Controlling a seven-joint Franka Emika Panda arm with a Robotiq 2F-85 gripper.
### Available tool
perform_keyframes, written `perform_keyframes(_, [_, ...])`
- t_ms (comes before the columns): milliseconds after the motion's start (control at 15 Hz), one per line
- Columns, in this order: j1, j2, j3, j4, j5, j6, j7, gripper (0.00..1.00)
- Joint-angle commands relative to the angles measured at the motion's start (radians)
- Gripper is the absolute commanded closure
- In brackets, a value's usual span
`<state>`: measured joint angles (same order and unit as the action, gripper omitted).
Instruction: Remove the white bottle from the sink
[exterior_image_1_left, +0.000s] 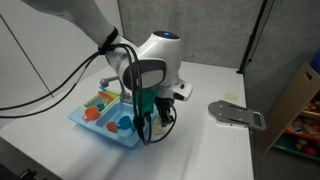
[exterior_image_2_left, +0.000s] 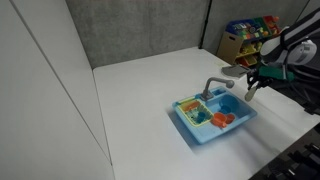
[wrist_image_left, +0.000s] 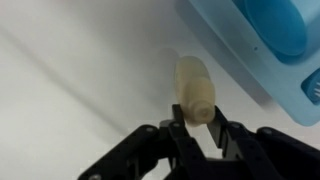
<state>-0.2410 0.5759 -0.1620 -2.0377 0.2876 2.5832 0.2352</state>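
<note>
The white bottle (wrist_image_left: 195, 88) is a stubby cream toy bottle, held between my gripper's (wrist_image_left: 198, 125) two fingers over the white table. The gripper is shut on it. The light-blue sink (wrist_image_left: 262, 45) lies beside the bottle at the upper right of the wrist view, apart from it. In both exterior views the gripper (exterior_image_1_left: 152, 108) (exterior_image_2_left: 254, 82) hangs by the sink's (exterior_image_1_left: 103, 122) (exterior_image_2_left: 200, 130) edge, outside the basin. The bottle is small but can be made out there. The grey faucet (exterior_image_2_left: 215, 86) stands at the sink's back.
Orange and blue toy pieces (exterior_image_2_left: 220, 118) lie in the sink. A flat grey plate-like device (exterior_image_1_left: 238, 113) lies on the table. A shelf with colourful toys (exterior_image_2_left: 250, 38) stands beyond the table. A grey partition wall (exterior_image_2_left: 140, 30) is behind.
</note>
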Motion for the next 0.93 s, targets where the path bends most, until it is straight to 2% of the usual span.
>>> perform_keyframes(0, [-0.026,0.052,0.010,0.056,0.027,-0.018,0.000,0.91])
perform_keyframes(867, [-0.079,0.161,0.000,0.104,0.064,0.030,0.013,0.91])
